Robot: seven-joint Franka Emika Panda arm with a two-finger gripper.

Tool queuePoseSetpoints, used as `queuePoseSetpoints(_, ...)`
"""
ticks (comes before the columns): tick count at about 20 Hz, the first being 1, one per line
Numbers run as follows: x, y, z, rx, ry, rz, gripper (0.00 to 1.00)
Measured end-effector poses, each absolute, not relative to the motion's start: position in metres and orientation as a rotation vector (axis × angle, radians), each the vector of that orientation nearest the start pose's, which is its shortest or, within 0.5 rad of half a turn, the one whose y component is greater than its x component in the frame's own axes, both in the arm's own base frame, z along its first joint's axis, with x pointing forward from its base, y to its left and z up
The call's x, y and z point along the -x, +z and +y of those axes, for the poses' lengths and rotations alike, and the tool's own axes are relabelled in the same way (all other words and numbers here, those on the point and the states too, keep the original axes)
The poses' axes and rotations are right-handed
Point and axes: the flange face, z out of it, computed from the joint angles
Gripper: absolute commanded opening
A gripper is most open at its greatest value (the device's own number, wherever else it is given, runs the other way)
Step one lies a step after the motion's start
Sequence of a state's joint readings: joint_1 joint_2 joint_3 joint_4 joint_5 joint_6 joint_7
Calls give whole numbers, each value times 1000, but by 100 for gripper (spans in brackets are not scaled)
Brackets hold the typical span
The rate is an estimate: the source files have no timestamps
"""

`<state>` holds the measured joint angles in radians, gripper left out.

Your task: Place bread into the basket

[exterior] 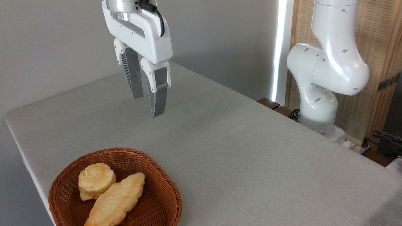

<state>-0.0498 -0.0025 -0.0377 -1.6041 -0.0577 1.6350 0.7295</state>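
Observation:
The long, leaf-shaped golden bread (115,201) lies inside the round reddish-brown wicker basket (164,190) at the lower left, leaning against a small round stacked bun (96,180). My gripper (147,104) hangs high above the table, well above and slightly behind the basket. Its two grey fingers are apart with nothing between them.
The grey table (253,157) stretches to the right and back of the basket. The arm's white base (320,98) stands at the table's far right edge, in front of a wooden screen (379,50). Cables (392,140) lie at the far right.

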Motion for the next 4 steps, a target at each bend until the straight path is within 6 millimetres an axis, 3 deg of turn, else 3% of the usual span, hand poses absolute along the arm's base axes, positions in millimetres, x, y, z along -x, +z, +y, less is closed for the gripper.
queuePoseSetpoints(4, -558, 615, -51, 2928, -78, 1253, 100)
